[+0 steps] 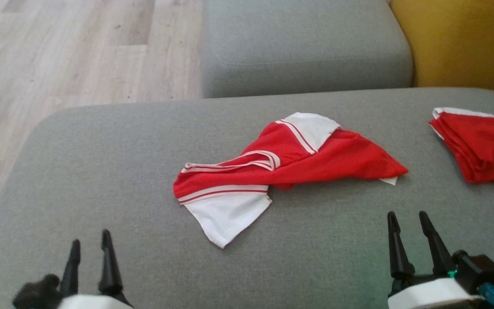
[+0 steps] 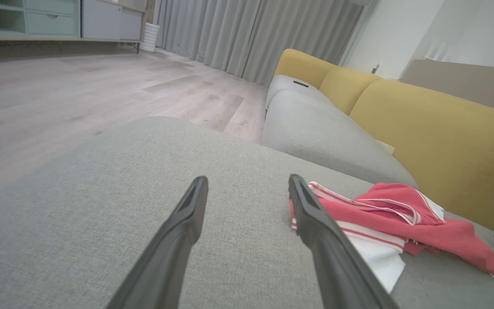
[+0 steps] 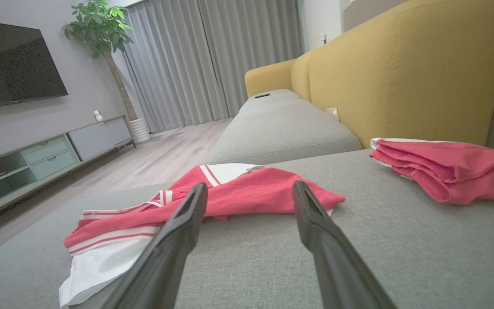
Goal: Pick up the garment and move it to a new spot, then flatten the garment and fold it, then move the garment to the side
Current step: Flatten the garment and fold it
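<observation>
Red and white, the crumpled garment lies loose near the middle of the grey sofa cushion, bunched and twisted lengthwise rather than spread flat. One white panel with red stripes points toward the robot at the garment's left end, and a second white panel is turned up at its far side. A small white corner peeks out at its right tip. The left gripper sits low at the near left edge of the cushion, well apart from the garment. It is released: in the left wrist view its two dark fingers stand wide over bare grey fabric, with the striped end of the garment just beyond the right-hand finger. The right gripper is likewise released, its fingers spread and pointing at the garment from near its right end without touching it. A second red garment, folded into a neat stack, rests on the same cushion off to the robot's right, apart from the crumpled one. Beyond lie another grey seat cushion, the yellow backrest and pale wood floor
</observation>
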Controlling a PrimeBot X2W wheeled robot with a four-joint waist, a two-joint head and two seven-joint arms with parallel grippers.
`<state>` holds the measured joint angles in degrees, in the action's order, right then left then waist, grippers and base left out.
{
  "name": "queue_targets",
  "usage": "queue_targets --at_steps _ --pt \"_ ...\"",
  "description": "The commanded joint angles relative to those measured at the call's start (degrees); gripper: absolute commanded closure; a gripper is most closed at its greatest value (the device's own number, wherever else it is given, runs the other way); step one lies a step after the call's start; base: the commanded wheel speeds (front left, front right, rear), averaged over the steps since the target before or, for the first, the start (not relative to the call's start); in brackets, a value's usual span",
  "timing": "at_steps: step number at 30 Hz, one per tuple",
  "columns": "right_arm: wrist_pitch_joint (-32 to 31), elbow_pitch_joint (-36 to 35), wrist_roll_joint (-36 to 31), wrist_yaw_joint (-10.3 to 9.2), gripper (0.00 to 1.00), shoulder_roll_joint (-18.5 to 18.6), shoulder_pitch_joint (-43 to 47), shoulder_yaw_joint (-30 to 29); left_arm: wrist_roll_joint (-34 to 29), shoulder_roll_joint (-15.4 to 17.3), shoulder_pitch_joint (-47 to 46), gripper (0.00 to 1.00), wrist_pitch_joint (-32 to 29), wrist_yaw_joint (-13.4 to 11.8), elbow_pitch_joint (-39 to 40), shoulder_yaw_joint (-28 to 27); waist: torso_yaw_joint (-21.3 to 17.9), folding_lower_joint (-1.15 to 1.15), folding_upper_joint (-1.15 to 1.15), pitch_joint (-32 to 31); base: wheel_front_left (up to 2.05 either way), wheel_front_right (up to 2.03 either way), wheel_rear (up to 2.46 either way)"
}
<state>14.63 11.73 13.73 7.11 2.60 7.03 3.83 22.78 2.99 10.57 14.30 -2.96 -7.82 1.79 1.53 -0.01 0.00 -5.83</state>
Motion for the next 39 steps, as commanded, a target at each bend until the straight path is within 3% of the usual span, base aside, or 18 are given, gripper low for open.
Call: queue_targets --at_steps 1,8,23,27,33,39 --pt "0.37 -1.33 0.09 0.37 0.00 0.28 -1.51 1.05 -1.76 -0.09 -0.92 0.00 0.69 -0.78 4.10 -0.65 0.82 0.01 0.00 -0.86 0.00 0.00 0.00" --pt "0.37 -0.73 -1.60 0.37 0.00 0.28 -0.21 1.44 -10.86 -0.10 3.58 0.00 0.69 -2.64 10.16 4.44 1.80 0.01 0.00 -2.42 0.00 0.00 0.00" --pt "0.37 -1.07 -1.77 0.37 0.00 0.28 0.26 1.99 -11.98 -0.11 4.30 0.00 0.70 -3.30 9.62 7.29 1.24 0.01 0.00 -2.33 0.00 0.00 0.00" --pt "0.37 -1.24 -2.03 0.37 0.00 0.28 0.22 2.31 -9.72 -0.11 3.24 0.00 0.70 -1.19 6.34 9.90 0.74 0.01 0.00 -1.82 0.00 0.00 0.00" --pt "0.37 -1.43 -2.82 0.37 0.00 0.28 -0.75 3.33 -2.27 -0.11 -2.99 0.00 0.70 2.56 -7.13 17.79 -0.74 0.01 0.00 -0.26 0.00 0.00 0.00" --pt "0.37 -1.19 -4.03 0.37 0.00 0.28 -2.19 5.38 10.75 -0.11 -14.39 0.00 -1.31 5.02 -22.03 27.67 -3.28 0.01 0.00 1.69 0.00 0.00 0.00"
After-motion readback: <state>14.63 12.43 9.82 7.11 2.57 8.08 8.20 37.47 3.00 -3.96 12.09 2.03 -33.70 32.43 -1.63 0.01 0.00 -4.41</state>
